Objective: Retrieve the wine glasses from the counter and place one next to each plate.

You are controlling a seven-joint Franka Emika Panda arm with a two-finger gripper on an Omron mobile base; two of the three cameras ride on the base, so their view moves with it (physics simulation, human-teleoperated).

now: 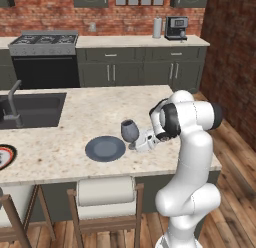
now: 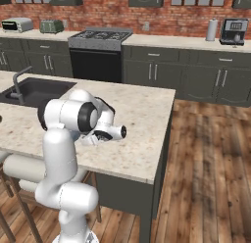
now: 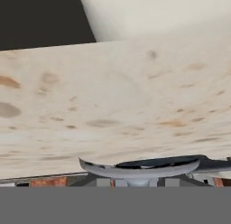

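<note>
The gripper (image 1: 137,142) sits low over the island top, pointing sideways at the stem of a wine glass (image 1: 129,131). Its fingers are hidden behind the glass and the hand, so whether they pinch the stem or stand slightly off it cannot be told. The glass, with its dark smoky bowl, leans away from the gripper, right at its tip. In the hand view the round foot of the glass (image 3: 140,167) shows edge-on, very close to the camera, against the speckled stone.

Just beyond the glass, on the far side from the gripper, lies the slate-blue plate (image 1: 105,148), its rim just beside the glass foot. Farther the same way, well apart, the red-and-black rimmed plate (image 1: 5,156) peeks in at the picture's edge. The island (image 1: 100,104) also carries a black sink (image 1: 35,108) with a dark faucet (image 1: 13,102), past the plates. Behind it runs the counter (image 1: 140,41), bearing a coffee machine (image 1: 176,28).
</note>
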